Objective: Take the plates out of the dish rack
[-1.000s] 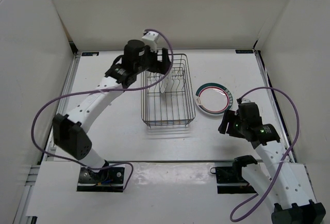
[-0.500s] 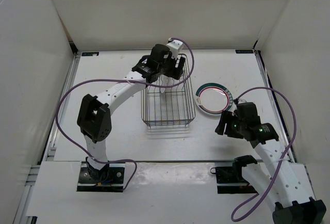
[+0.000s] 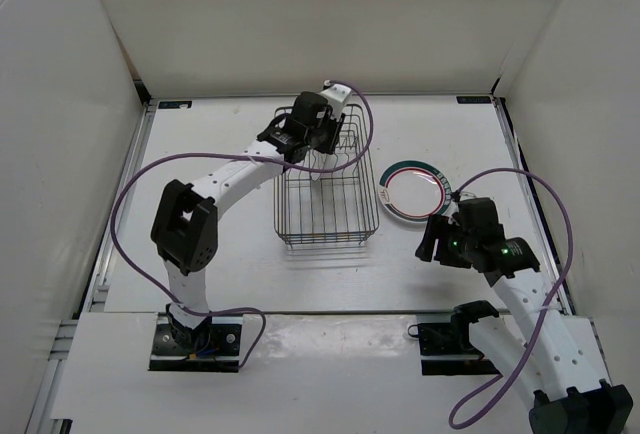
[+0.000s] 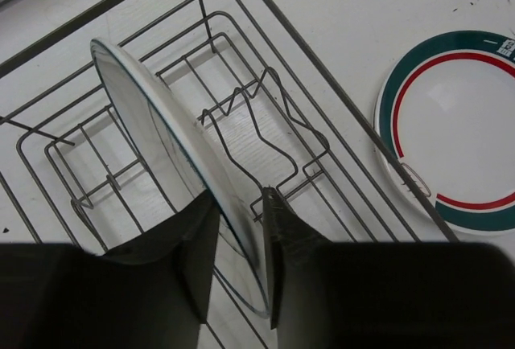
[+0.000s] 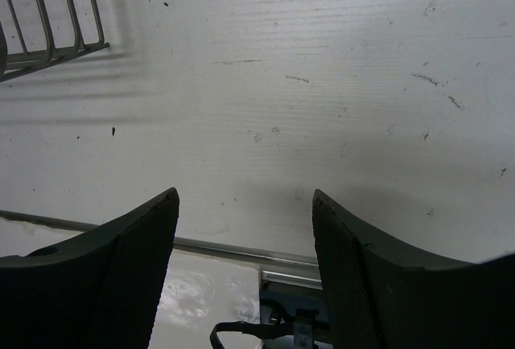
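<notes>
The dish rack [image 3: 326, 222], a dark wire basket, sits mid-table. One white plate [image 4: 153, 116] stands on edge between its tines. My left gripper [image 4: 239, 194] reaches down into the rack's far end [image 3: 322, 146] with both fingers closed on that plate's rim. A second plate [image 3: 412, 192], white with teal and red rim rings, lies flat on the table to the right of the rack; the left wrist view also shows this ringed plate [image 4: 463, 124]. My right gripper [image 5: 245, 196] hovers open over bare table, in front of the flat plate [image 3: 432, 239], holding nothing.
White walls enclose the table on three sides. A metal rail [image 5: 241, 248] runs along the table's near edge below my right gripper. The rack's corner [image 5: 48, 43] shows at upper left in the right wrist view. Purple cables trail from both arms.
The left arm swung right and lowered its gripper into the rack, then the jaws narrowed around the standing plate's rim. The right arm barely shifted.
</notes>
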Action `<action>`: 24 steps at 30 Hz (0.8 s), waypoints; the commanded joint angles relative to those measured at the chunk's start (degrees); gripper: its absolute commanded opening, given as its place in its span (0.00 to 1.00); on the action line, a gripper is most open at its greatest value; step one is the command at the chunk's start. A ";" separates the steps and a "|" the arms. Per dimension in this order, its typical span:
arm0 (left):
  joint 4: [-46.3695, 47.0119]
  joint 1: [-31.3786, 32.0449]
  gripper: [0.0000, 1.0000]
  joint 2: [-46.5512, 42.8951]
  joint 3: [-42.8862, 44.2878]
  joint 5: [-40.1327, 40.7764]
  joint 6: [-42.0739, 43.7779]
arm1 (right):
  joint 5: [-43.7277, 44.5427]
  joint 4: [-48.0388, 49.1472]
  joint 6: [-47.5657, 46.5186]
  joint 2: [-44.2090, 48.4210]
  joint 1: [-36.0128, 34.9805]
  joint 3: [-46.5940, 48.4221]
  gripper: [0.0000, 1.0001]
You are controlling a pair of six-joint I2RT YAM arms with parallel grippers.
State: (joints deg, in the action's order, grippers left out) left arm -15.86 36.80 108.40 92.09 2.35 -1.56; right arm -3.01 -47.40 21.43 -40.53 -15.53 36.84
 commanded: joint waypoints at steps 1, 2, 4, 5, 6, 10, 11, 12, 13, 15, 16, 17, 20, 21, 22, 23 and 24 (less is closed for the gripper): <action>1.18 -0.76 0.36 -0.91 -1.56 -0.94 -0.90 | -0.77 1.61 -0.95 0.02 -0.55 -0.36 0.70; 1.53 -0.85 0.33 -1.17 -1.83 -1.03 -1.16 | -0.69 1.87 -1.04 -0.16 -0.73 -0.37 0.70; 1.71 -1.02 0.23 -1.61 -2.36 -1.21 -1.60 | -0.77 1.87 -0.95 -0.16 -0.64 -0.37 0.70; 1.71 -1.11 0.17 -1.79 -2.36 -1.21 -1.78 | -0.77 1.78 -0.95 -0.42 -0.64 -0.37 0.70; 1.71 -1.03 0.16 -2.75 -2.44 -1.21 -2.13 | -0.77 1.87 -0.95 -0.34 -0.47 -0.37 0.70; 4.41 -1.11 0.07 -6.09 -3.76 -1.47 -3.97 | -0.69 1.87 -1.04 -0.60 -0.64 -0.37 0.70; 5.04 -1.03 0.05 -6.96 -5.42 -1.64 -4.32 | -0.69 1.78 -1.04 -0.77 -0.56 -0.45 0.70; 6.96 -1.11 0.05 -9.76 -6.30 -1.73 -5.28 | -0.69 1.87 -1.13 -0.77 -0.55 -0.37 0.70; 10.20 -1.03 0.04 -11.00 -7.27 -2.00 -6.25 | -0.60 1.78 -1.13 -0.86 -0.55 -0.37 0.70; 17.47 -1.11 0.02 -15.64 -12.00 -2.00 -8.45 | -0.51 1.78 -1.13 -0.78 -0.56 -0.37 0.70; 19.27 -1.03 0.02 -16.81 -14.46 -1.91 -9.15 | -0.51 1.78 -1.13 -0.86 -0.64 -0.37 0.70; 22.16 -1.11 0.01 -19.69 -16.31 -1.56 -10.38 | -0.60 1.96 -1.22 -0.86 -0.56 -0.28 0.70; 25.51 -1.11 0.00 -23.47 -18.70 -0.86 -12.41 | -0.51 1.96 -1.13 -1.04 -0.55 -0.37 0.70; 25.79 -1.03 0.00 -24.02 -19.66 -0.77 -12.59 | -0.51 1.70 -1.21 -1.21 -0.47 -0.28 0.70; 26.22 -1.02 0.00 -24.89 -20.11 -0.59 -12.50 | -0.51 1.78 -1.13 -1.21 -0.64 -0.28 0.70; 26.58 -1.20 0.00 -27.25 -20.29 -0.33 -12.24 | -0.51 1.78 -1.22 -1.13 -0.56 -0.19 0.70; 26.49 -1.11 0.00 -27.97 -20.81 -0.24 -11.71 | -0.42 1.69 -0.95 -1.21 -0.55 -0.28 0.70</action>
State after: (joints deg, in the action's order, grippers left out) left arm 2.24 35.90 86.78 71.37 0.43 -12.84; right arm -3.18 -46.52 21.10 -41.74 -15.88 36.82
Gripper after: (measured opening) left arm 0.147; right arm 0.702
